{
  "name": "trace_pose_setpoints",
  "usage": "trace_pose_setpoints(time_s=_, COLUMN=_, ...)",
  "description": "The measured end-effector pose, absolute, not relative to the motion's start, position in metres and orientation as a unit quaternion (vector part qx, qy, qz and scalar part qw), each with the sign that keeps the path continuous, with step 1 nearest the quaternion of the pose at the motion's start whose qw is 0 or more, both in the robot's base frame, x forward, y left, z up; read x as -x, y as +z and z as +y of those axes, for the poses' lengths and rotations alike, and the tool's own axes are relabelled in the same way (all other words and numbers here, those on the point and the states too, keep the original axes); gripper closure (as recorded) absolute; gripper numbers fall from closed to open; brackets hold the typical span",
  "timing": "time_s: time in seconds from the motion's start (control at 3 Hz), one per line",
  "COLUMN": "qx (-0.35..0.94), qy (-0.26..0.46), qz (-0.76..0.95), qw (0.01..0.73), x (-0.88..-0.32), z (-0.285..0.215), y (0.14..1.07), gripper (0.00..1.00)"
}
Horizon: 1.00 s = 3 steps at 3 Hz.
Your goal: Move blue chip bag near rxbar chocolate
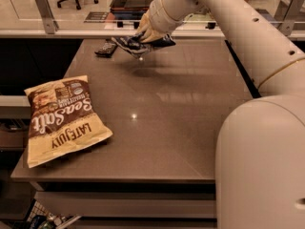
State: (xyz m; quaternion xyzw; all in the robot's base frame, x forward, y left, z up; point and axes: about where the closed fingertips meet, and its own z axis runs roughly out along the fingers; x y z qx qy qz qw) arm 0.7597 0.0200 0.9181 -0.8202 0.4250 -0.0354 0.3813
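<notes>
The blue chip bag [136, 45] is dark, crinkly and held in the air over the far part of the table. My gripper [144, 36] is opening on it from above, at the end of the white arm reaching in from the upper right. The rxbar chocolate [106, 48] is a small dark flat bar lying on the table's far left corner, just left of the hanging bag. The bag's left tip is close to the bar; I cannot tell if they touch.
A large tan-and-brown Late July "Sea Salt" bag [61, 118] lies at the table's [181, 128] front left. My white arm and base fill the right side. A glass partition and a rail run behind the table's far edge.
</notes>
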Motion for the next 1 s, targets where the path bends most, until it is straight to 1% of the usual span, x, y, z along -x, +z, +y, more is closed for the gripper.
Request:
trace_pose_setpoints(time_s=0.67, qx=0.822, qy=-0.031, qz=0.424, qw=0.379, x=-0.7601, z=0.0243, y=0.9121, gripper=0.14)
trace_pose_setpoints(time_s=1.0, qx=0.823, qy=-0.029, qz=0.423, qw=0.378, x=-0.7602, z=0.0267, y=0.9092, gripper=0.0)
